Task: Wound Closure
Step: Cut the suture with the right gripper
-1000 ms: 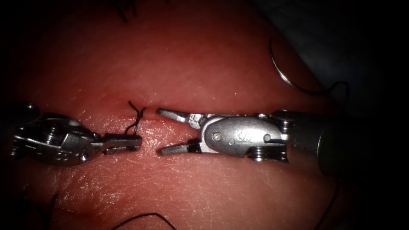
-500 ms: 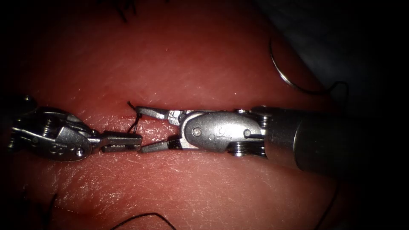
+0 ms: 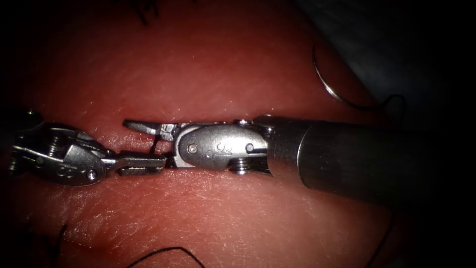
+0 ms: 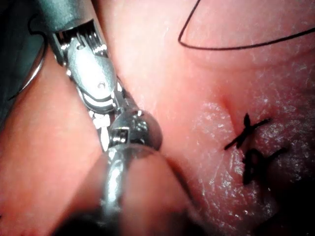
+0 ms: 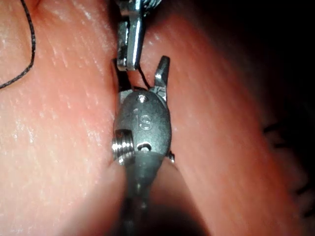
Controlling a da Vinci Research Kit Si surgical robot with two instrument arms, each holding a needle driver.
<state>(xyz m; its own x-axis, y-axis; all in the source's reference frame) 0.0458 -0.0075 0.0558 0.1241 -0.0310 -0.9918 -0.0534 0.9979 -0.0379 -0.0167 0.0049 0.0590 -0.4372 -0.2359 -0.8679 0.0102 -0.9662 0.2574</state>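
Surgical training bench. Pork tissue [image 3: 223, 59] lies under endoscope lighting. A curved needle [image 3: 329, 82] and thread [image 3: 163, 253] rest on it.

Left gripper [image 3: 141, 164] is closed, its tip between the spread jaws of the right gripper [image 3: 148, 141].

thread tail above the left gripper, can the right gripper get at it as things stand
Probably yes. The right gripper is open with the thread tail between its jaws, just above the left gripper, which is shut on the tail. Nothing lies between. The needle rests free on the tissue, far right.
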